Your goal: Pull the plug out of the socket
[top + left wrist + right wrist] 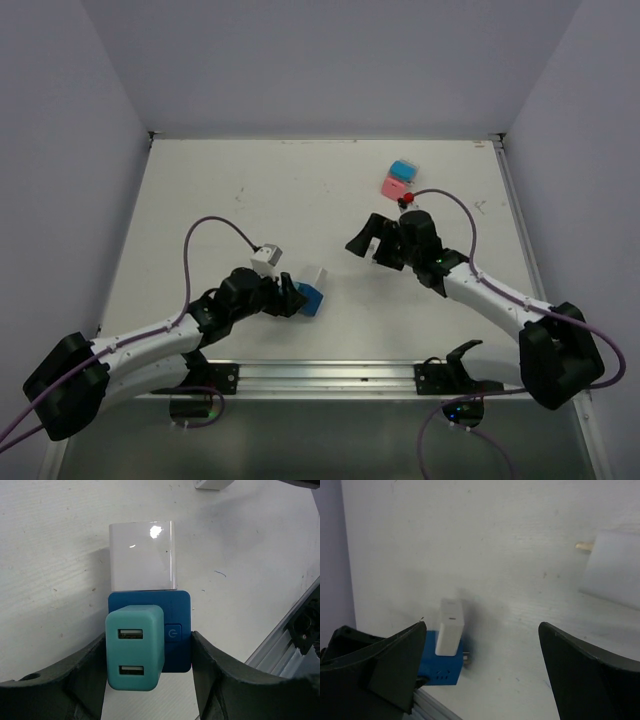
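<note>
White tabletop, scuffed, grey walls around. Left arm reaches in from the near left; left gripper is clamped on the blue socket block, one finger on each side, near the table's front middle. Right gripper hangs spread wide with nothing between its fingers, well apart from the socket. Teal two-port USB charger is plugged into the socket's face; white adapter sits against the socket's far end. A loose white plug, blurred, pale prong showing, lies on the table off the socket. Pink block and light-blue block touch at the far right.
</note>
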{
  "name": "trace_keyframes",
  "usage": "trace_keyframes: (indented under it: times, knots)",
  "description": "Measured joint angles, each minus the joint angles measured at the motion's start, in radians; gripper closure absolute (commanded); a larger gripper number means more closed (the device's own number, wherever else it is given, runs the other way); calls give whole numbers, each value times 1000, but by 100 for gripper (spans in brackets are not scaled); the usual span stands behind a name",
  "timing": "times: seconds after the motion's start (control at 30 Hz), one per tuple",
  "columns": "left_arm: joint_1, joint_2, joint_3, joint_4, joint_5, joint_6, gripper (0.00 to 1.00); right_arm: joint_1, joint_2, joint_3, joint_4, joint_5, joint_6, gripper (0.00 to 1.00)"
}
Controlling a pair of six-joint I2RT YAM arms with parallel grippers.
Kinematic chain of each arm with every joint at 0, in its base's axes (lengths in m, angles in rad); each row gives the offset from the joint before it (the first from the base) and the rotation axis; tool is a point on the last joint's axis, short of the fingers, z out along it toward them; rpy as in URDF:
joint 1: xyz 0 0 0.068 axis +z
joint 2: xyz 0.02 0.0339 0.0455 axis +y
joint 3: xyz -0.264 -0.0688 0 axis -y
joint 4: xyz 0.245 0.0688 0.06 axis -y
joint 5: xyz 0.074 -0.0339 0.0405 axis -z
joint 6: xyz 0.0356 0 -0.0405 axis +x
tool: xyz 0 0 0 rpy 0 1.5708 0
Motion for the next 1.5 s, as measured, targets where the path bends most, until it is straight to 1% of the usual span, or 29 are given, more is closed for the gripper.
trace_keyframes:
  times: [0.13, 0.33, 0.5, 0.6, 0.63, 0.7, 0.73, 0.8, 0.83, 0.9, 0.93, 0.97, 1.0, 1.03, 1.1, 1.13, 1.17, 1.2, 1.23, 1.3, 1.33, 1.5]
  knots:
    - [0, 6, 5, 2, 14, 15, 100, 117, 57, 20, 24, -27, 77, 4]
    - [0, 6, 5, 3, 34, 26, 100, 224, 190, 53, 48, -32, 169, 8]
    - [0, 6, 5, 5, 48, 38, 100, 272, 263, 60, 76, -36, 212, 15]
    - [0, 6, 5, 6, 53, 41, 100, 285, 291, 72, 90, -38, 229, 23]
    - [0, 5, 5, 6, 54, 42, 100, 289, 301, 76, 100, -42, 235, 28]
    - [0, 3, 5, 7, 54, 43, 100, 292, 312, 79, 113, -52, 245, 34]
    - [0, 3, 5, 9, 54, 43, 100, 294, 318, 80, 119, -57, 249, 40]
    - [0, 3, 5, 14, 54, 47, 100, 296, 330, 82, 130, -63, 259, 45]
    - [0, 3, 5, 18, 54, 49, 100, 297, 336, 82, 135, -66, 264, 52]
    - [0, 3, 5, 23, 54, 51, 100, 298, 344, 82, 143, -76, 271, 62]
    - [0, 3, 5, 23, 53, 55, 100, 298, 346, 82, 145, -78, 274, 74]
    - [0, 3, 5, 19, 53, 56, 100, 297, 346, 82, 151, -84, 280, 80]
    - [0, 3, 5, 17, 52, 57, 96, 296, 346, 84, 162, -87, 293, 87]
    - [0, 2, 5, 18, 50, 58, 86, 296, 346, 85, 167, -86, 299, 99]
    - [1, 1, 5, 20, 47, 58, 77, 295, 346, 85, 174, -87, 301, 100]
    - [1, -2, 5, 19, 45, 58, 58, 295, 346, 85, 176, -87, 302, 100]
    - [1, -6, 5, 18, 43, 58, 48, 295, 346, 85, 178, -87, 306, 100]
    - [1, -12, 4, 17, 38, 57, 42, 295, 346, 85, 182, -87, 309, 100]
    - [1, -20, 3, 16, 32, 57, 25, 295, 346, 85, 188, -86, 312, 100]
    - [1, -46, -2, 20, 21, 54, 11, 296, 342, 85, 197, -85, 319, 100]
    - [1, -66, -3, 26, 13, 54, 1, 297, 340, 82, 198, -79, 323, 100]
    - [1, -164, -16, 101, -24, 20, 0, 300, 318, 43, 198, -50, 361, 100]
